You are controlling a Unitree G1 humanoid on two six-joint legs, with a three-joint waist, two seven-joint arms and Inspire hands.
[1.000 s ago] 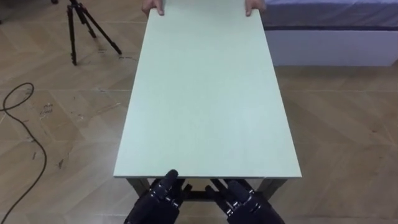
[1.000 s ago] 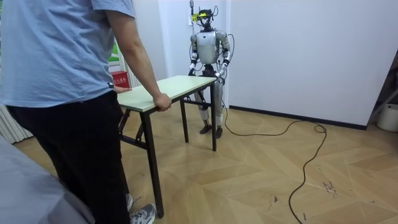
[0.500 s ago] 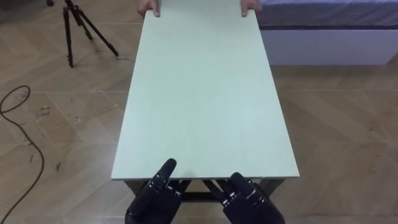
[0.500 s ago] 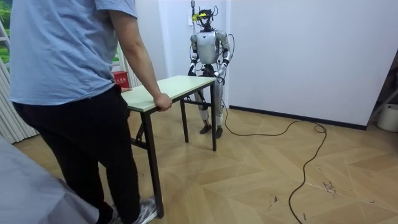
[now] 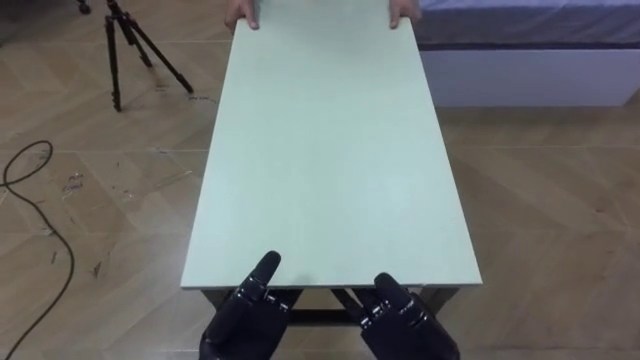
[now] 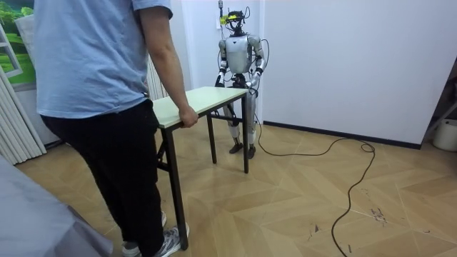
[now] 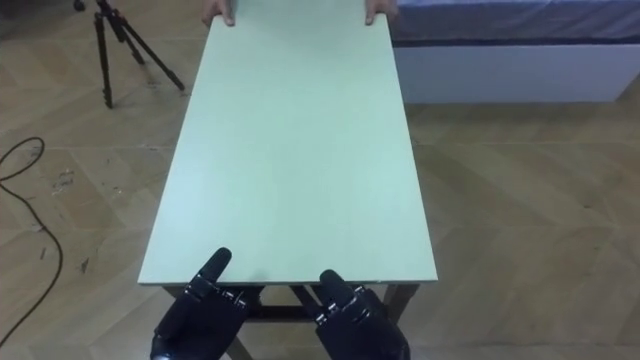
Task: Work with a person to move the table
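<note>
Underfoot, a herringbone wood floor [image 5: 560, 200], closed off in the room view by a white wall [image 6: 343, 57]. Across the middle of it, a long pale-green table [image 5: 330, 150] on dark legs, one short end toward the robot, the other toward a person [image 6: 100, 107] in a blue shirt and dark trousers. Standing upright at the end nearer the wall, the robot, arms lowered to the tabletop's edge. At the opposite end, close against the table, the person, arms reaching down to it. Seen from the robot's head, the person's hands [image 5: 243, 12] at the two far corners, curled over the edge. Just beyond the far right corner, a low white platform [image 5: 530, 75] with a grey top. Off the far left corner, well apart from the table, a black tripod [image 5: 125, 45] with its legs splayed on the floor. At the near edge, side by side and slightly apart, the black left hand [image 5: 245, 315] and right hand [image 5: 405, 318], each with a tip showing just over the rim of the tabletop and the rest tucked low against the edge. How far open, and whether closed on the table, impossible to tell for either.
</note>
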